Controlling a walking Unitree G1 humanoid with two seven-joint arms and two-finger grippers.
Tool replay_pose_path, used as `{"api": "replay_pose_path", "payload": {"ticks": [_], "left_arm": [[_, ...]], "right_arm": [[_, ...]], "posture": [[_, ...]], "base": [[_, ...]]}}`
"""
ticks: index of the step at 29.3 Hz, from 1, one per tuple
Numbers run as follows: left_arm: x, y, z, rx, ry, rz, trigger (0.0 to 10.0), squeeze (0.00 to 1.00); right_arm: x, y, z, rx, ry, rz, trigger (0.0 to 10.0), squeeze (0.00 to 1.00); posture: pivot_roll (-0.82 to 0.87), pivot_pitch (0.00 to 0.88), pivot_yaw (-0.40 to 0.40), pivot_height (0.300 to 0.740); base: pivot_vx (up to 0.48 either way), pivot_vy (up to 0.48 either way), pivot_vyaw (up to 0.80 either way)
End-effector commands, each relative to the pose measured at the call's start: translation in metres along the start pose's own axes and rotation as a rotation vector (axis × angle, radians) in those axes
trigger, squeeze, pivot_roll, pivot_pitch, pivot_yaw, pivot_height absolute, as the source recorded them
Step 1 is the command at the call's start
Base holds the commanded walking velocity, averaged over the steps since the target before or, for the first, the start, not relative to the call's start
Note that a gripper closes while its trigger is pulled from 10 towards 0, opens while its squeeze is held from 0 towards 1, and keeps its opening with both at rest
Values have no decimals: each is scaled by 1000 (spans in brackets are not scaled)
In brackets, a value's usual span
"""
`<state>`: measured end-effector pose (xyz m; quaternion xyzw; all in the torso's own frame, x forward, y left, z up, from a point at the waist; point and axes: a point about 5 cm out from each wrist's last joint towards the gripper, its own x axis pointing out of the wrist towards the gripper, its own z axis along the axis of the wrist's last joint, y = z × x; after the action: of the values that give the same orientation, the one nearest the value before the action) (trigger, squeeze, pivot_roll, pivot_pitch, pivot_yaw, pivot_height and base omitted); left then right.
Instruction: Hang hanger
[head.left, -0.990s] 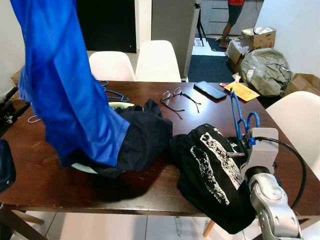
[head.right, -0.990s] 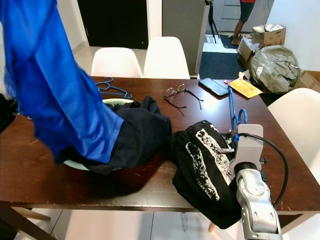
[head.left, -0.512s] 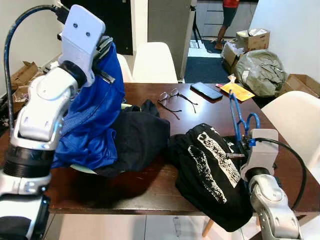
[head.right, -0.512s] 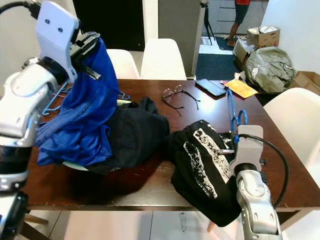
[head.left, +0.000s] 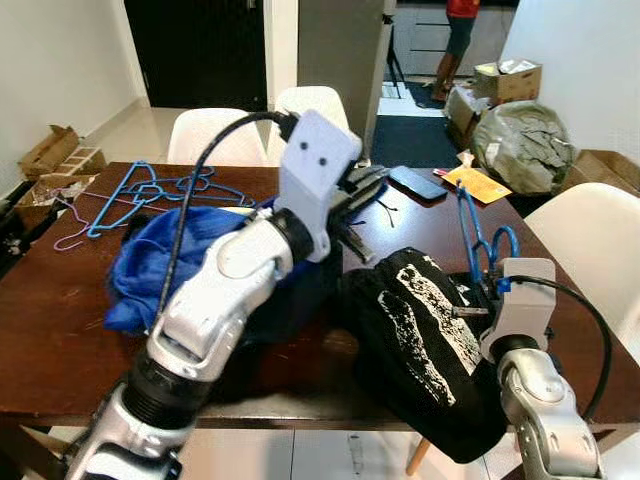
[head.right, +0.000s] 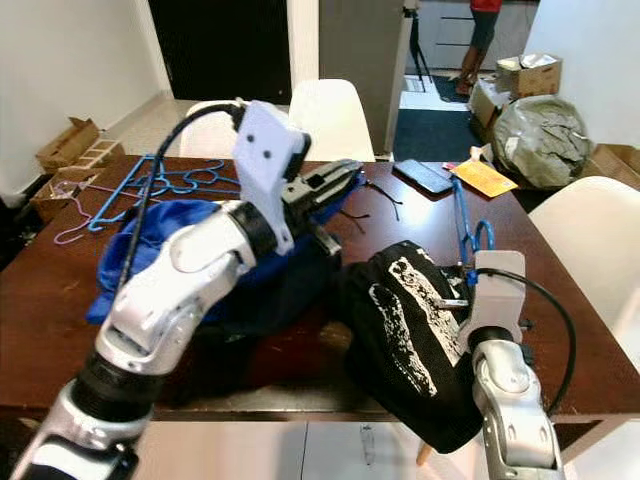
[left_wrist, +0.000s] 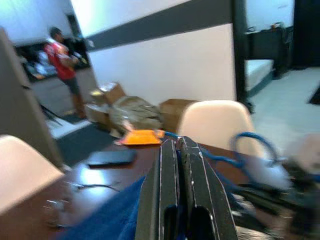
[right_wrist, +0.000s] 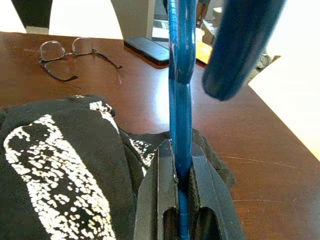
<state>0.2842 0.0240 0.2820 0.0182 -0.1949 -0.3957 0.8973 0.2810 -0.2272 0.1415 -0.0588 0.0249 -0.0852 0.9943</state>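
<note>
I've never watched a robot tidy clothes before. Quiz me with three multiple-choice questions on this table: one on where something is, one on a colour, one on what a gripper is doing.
1. Where is the phone?
A. on the table's far side, by the orange paper
B. on a chair
C. on the floor

2. What colour is the hanger in the right gripper?
A. white
B. blue
C. pink

3. What state is the right gripper in?
A. wide open
B. shut on the hanger
C. shut on the glasses

Answers:
1 A, it lies on the dark table next to the orange paper.
2 B, the rod between the fingers is blue.
3 B, the right wrist view shows both fingers clamped on the blue rod.
</note>
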Motion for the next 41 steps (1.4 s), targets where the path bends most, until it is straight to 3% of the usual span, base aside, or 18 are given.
{"api": "replay_pose_path", "payload": {"ticks": [1, 4, 5, 6, 8, 9, 14, 17, 20, 23, 25, 27, 29, 32, 33, 34, 35, 41], "left_arm": [[-1, -6, -7, -12, 34, -5, 0, 0], [-5, -11, -22, -35, 99, 1, 0, 0], [-9, -11, -29, -24, 143, 4, 3608, 0], [-13, -11, -35, -21, 178, 5, 10000, 43], [-15, -12, -39, -19, 198, 4, 10000, 43], [-19, -12, -41, -22, 216, -1, 10000, 1000], [-30, -4, -37, 0, 226, 18, 10000, 1000], [-60, 39, -5, 122, 163, 198, 10000, 1000], [-79, 62, 13, 180, 146, 331, 10000, 1000], [-89, 72, 19, 187, 151, 412, 10000, 1000], [-118, 93, 23, 206, 220, 653, 10000, 1000], [-118, 93, 23, 206, 220, 653, 10000, 1000], [-149, 101, 17, 206, 343, 864, 10000, 1000], [-162, 99, 9, 157, 414, 945, 10000, 1000], [-172, 96, 3, 105, 464, 997, 10000, 169], [-172, 96, 3, 105, 464, 997, 10000, 169], [-180, 93, -3, 34, 489, 1048, 10000, 0], [-188, 91, -17, -106, 519, 1100, 10000, 0]], "right_arm": [[-1, 2, -8, 10, 42, 5, 10000, 0], [-1, 2, -7, 9, 43, 6, 10000, 0], [-1, 3, -7, 9, 44, 7, 10000, 0], [-1, 2, -7, 9, 44, 8, 10000, 0], [-1, 2, -7, 9, 44, 8, 10000, 0], [-1, 2, -7, 9, 45, 9, 10000, 0], [-1, 2, -7, 9, 45, 9, 10000, 0], [-1, 3, -6, 11, 46, 12, 10000, 0], [-1, 3, -6, 13, 47, 17, 10000, 0], [-1, 3, -6, 14, 47, 19, 10000, 0], [0, 2, -6, 15, 51, 26, 10000, 0], [0, 2, -6, 15, 51, 26, 10000, 0], [0, 2, -6, 14, 55, 32, 10000, 0], [1, 2, -6, 12, 57, 36, 10000, 0], [1, 2, -7, 11, 59, 38, 10000, 0], [1, 2, -7, 11, 59, 38, 10000, 0], [1, 2, -7, 10, 61, 41, 10000, 0], [2, 2, -8, 9, 64, 44, 10000, 0]], "posture": [[102, 20, -8, 740], [102, 20, -8, 740], [102, 20, -8, 740], [106, 22, -11, 740], [106, 22, -11, 740], [106, 22, -11, 740], [104, 25, -12, 740], [112, 32, -19, 740], [113, 36, -20, 740], [117, 39, -22, 740], [126, 43, -29, 740], [126, 43, -29, 740], [132, 42, -32, 740], [135, 41, -33, 740], [136, 40, -34, 740], [136, 40, -34, 740], [135, 38, -35, 740], [132, 28, -33, 740]], "base": [[0, 0, 0], [0, 0, 0], [0, 0, 0], [0, 0, 0], [0, 0, 0], [0, 0, 0], [0, 0, 0], [0, 0, 0], [0, 0, 0], [0, 0, 0], [0, 0, 0], [0, 0, 0], [0, 0, 0], [0, 0, 0], [0, 0, 0], [0, 0, 0], [0, 0, 0], [0, 0, 0]]}}
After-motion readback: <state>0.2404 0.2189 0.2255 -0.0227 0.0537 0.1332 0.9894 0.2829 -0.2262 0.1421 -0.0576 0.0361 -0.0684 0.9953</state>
